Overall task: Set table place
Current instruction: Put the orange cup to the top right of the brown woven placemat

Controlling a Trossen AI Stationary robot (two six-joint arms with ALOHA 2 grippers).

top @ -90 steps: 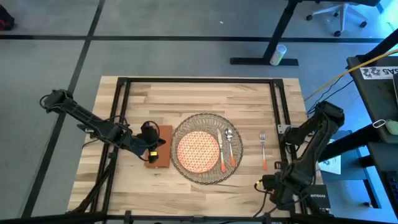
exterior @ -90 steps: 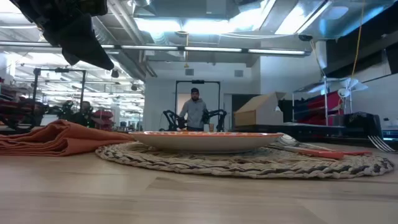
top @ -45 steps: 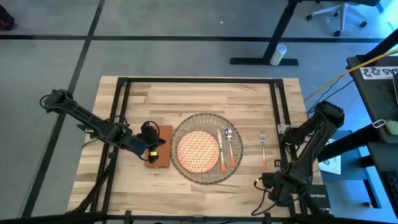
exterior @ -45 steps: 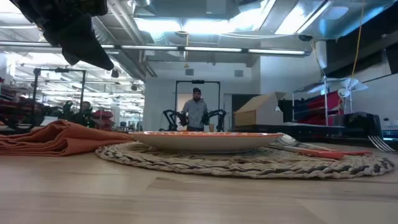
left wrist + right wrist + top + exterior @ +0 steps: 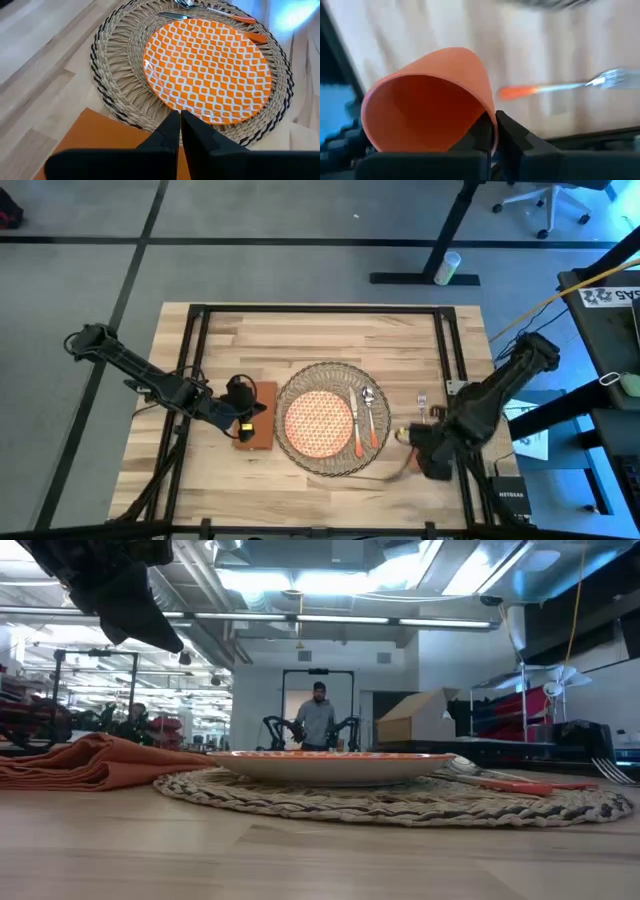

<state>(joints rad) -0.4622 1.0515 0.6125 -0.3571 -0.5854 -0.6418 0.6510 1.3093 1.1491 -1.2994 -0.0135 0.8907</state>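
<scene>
While the left tool [image 5: 243, 420] hangs over the rust-orange rectangular napkin [image 5: 262, 416] with its two dark fingers [image 5: 170, 131] pressed together and nothing between them, the right tool [image 5: 412, 448] sits low over the near right part of the table [image 5: 330, 335], a large top of light wooden planks with a black metal frame. In the right wrist view its fingers [image 5: 512, 132] are pinched on the rim of a small orange cup [image 5: 427, 100], which lies tilted with its open mouth facing the camera.

Just beyond the cup lies the orange-handled fork [image 5: 560, 86], flat on the wood to the right of the round beige woven placemat [image 5: 290, 395]. From above, the fork [image 5: 423, 412] shows only in part, its handle end hidden under the right arm.

On the mat rests the smaller orange patterned plate [image 5: 318, 423], left of centre, and on the mat's right side the orange-handled knife [image 5: 356, 425] and orange-handled spoon [image 5: 371, 416] lie side by side, handles toward the near edge. Left of the mat, the napkin lies flat, its long side running along the mat's rim; whether the two touch I cannot tell.

At table height, the napkin [image 5: 95, 762] shows as a low folded heap beside the mat [image 5: 400, 802], with the plate [image 5: 330, 766] on top and the spoon [image 5: 480, 772] to its right. Far back in the room a person [image 5: 318, 720] stands at another pair of arms.
</scene>
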